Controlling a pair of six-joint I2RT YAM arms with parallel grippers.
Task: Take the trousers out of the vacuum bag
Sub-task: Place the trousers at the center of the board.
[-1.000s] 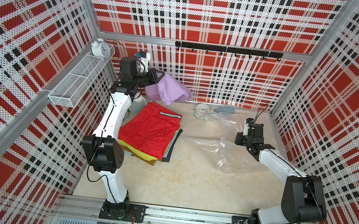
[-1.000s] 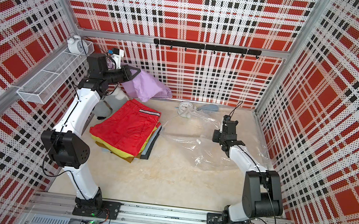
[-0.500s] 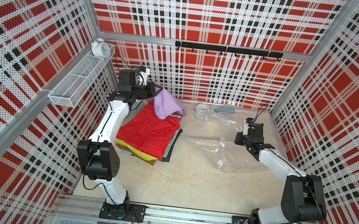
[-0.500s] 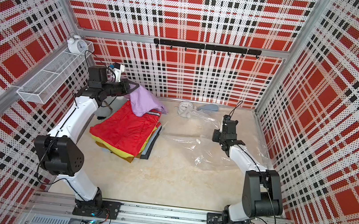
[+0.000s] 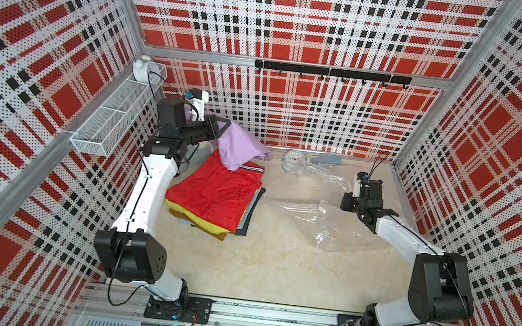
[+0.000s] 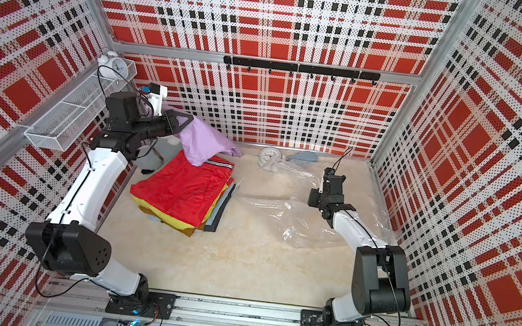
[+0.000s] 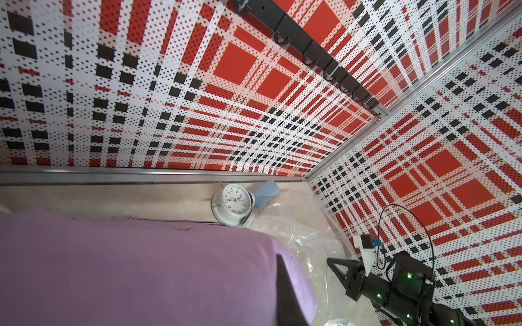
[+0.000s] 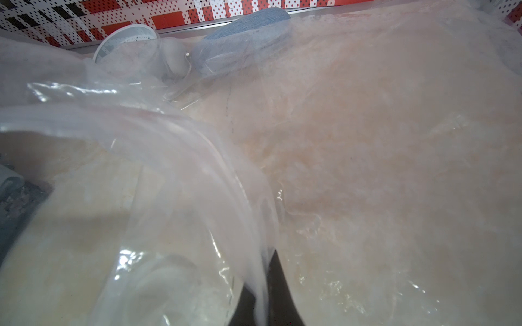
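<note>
Taking the table [image 5: 274, 267] as a dial with 12 at the back wall, its near half lies bare in both top views.

At about 9 o'clock sits a stack of folded trousers [image 5: 208, 218], outside the vacuum bag [image 5: 324, 219]. The red trousers [image 5: 218, 192] lie on top, their striped waistband toward the far end. Yellow, mustard-brown, light blue and charcoal edges show beneath them.

At about 3 o'clock the vacuum bag lies crumpled and flat on the table, clear, with no cloth visible inside. A small white clip [image 5: 322, 209] sits on its edge facing the stack. The right gripper [image 5: 346, 205] is low at that edge. The right wrist view shows its jaws pinched tight on a fold of the plastic [image 8: 169, 169], which runs down between the dark fingers [image 8: 282, 296]. A round valve cap [image 8: 163, 285] shows faintly through the film.

At about 11 o'clock the left gripper [image 5: 225, 125] is raised above the far end of the stack. Its jaws are clenched on the lilac trousers [image 5: 241, 149], which hang down and drape onto the red waistband. The left wrist view is filled at the lower left with that lilac cloth [image 7: 141, 268].

At 12 o'clock, by the back wall, a white alarm clock [image 5: 292, 161] lies touching the bag's far corner. A blue-grey object [image 5: 327, 161] is just beside it.

On the wall at 10 o'clock hangs a wire basket [image 5: 112, 122] holding a second clock [image 5: 144, 70]. A black hook rail [image 5: 331, 72] runs along the back wall.
</note>
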